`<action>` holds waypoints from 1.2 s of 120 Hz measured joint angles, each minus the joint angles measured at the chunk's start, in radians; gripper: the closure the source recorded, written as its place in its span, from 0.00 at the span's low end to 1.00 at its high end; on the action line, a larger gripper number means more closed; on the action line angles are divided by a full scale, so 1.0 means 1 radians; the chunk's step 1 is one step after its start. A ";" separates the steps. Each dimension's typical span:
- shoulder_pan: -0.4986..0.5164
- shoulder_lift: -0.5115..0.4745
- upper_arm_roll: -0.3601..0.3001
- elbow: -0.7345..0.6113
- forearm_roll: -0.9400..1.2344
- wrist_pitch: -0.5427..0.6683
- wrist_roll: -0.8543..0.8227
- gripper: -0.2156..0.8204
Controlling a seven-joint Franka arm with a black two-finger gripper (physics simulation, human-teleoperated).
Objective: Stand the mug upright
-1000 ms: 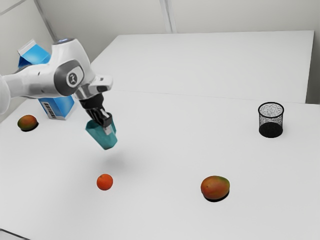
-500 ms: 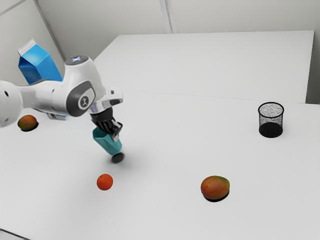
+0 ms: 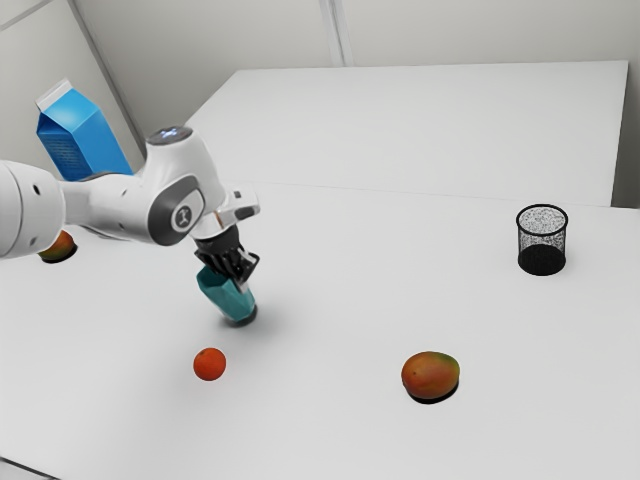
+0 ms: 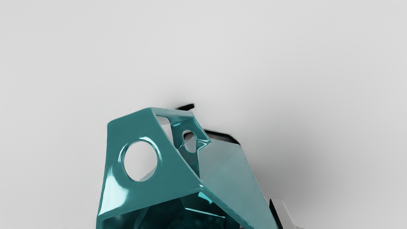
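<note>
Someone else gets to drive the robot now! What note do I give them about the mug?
End effector: shut on the mug.
Mug: tilted, its base close above the table or touching it; I can't tell which. The orange sits near it, on the camera's side.
Done: mug gripped.
Left: tip it upright, stand its base flat, then let go. Probably best to go gently, keeping clear of the orange.

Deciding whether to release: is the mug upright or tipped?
Tipped: the mug leans in the gripper, mouth up and toward the exterior view's left, base lower, toward its right.
</note>
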 joint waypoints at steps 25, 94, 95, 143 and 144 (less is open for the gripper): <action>0.003 0.020 0.000 0.000 0.000 0.002 -0.029 0.94; -0.013 -0.054 -0.001 -0.009 -0.010 -0.001 -0.063 0.36; -0.014 -0.057 -0.001 -0.009 -0.010 -0.001 -0.063 0.35; -0.048 -0.164 -0.013 0.109 -0.021 -0.174 -0.067 0.24; -0.048 -0.164 -0.014 0.115 -0.022 -0.182 -0.067 0.24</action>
